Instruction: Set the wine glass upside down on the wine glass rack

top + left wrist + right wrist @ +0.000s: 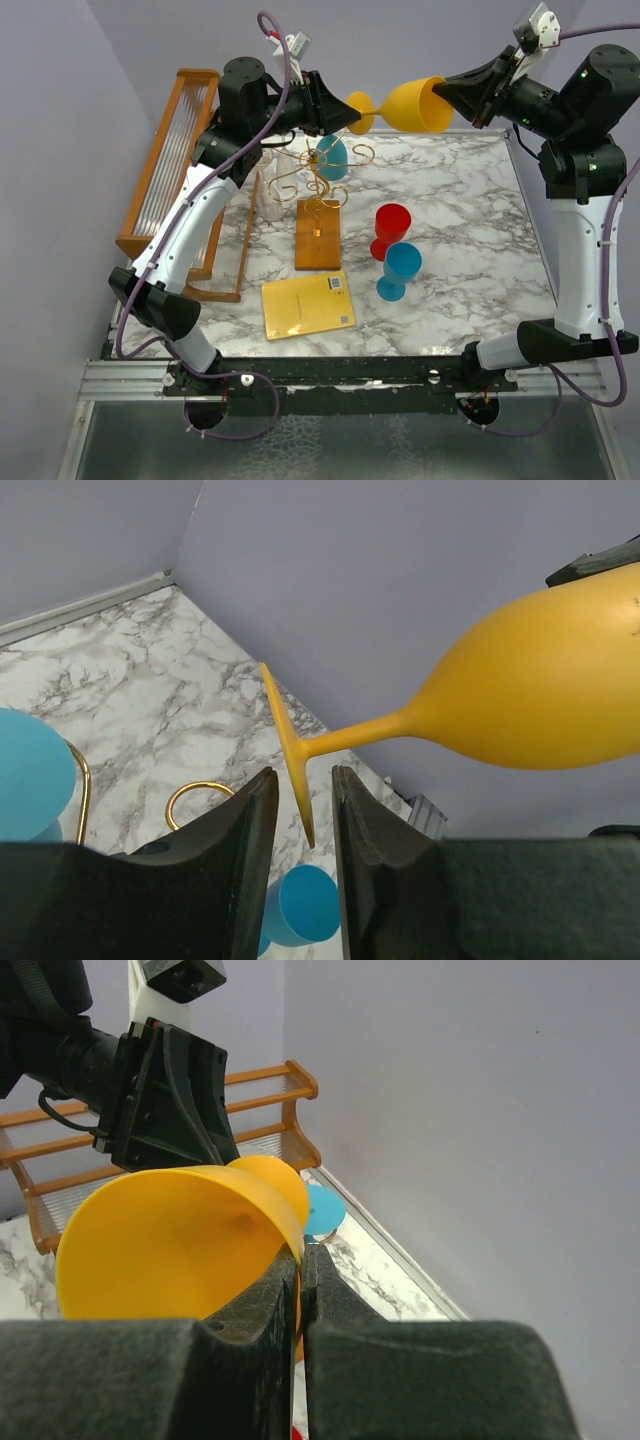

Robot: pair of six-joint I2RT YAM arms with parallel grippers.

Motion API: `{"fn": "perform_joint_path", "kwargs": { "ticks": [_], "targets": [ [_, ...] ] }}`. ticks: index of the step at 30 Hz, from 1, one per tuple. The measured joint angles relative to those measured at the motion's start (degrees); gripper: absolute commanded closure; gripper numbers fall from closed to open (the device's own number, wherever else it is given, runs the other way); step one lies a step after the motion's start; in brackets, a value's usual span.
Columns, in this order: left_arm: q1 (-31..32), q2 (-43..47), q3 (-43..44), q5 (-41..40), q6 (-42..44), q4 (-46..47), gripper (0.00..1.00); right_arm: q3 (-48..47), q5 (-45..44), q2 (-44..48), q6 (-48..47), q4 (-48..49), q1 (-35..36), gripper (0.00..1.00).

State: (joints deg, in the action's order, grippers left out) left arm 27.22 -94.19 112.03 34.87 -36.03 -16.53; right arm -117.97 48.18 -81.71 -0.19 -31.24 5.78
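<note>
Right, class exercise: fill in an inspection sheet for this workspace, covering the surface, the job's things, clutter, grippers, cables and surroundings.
Surface: marble table top, flat.
Job's things: yellow wine glass held sideways in the air above the far edge; gold wire rack on its wooden base, a teal glass on it.
Clutter: red glass, blue glass, yellow card, clear glass, wooden frame at the left.
Grippers: right gripper pinches the bowl's rim; left gripper open, fingers either side of the foot.
Cables: purple cables run along both arms.
Surroundings: grey walls; metal rail at the near edge.
</note>
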Motion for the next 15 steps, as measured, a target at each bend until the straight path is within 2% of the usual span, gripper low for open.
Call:
{"fn": "perform_joint_path", "kwargs": {
  "ticks": [7,11,15],
  "targets": [
    [-0.1,-0.4,0.0,0.6,-0.6,0.7,1.0,0.1,0.5,0.0,-0.1,0.0,0.0,0.97],
    [-0.5,-0.4,0.0,0.4,-0.7,0.7,1.0,0.6,0.9,0.0,-0.3,0.0,0.2,0.89],
    [-0.7,-0.4,0.0,-0.8,0.3,0.3,1.0,1.4,1.2,0.1,-0.9,0.0,0.2,0.76]
  ]
}}
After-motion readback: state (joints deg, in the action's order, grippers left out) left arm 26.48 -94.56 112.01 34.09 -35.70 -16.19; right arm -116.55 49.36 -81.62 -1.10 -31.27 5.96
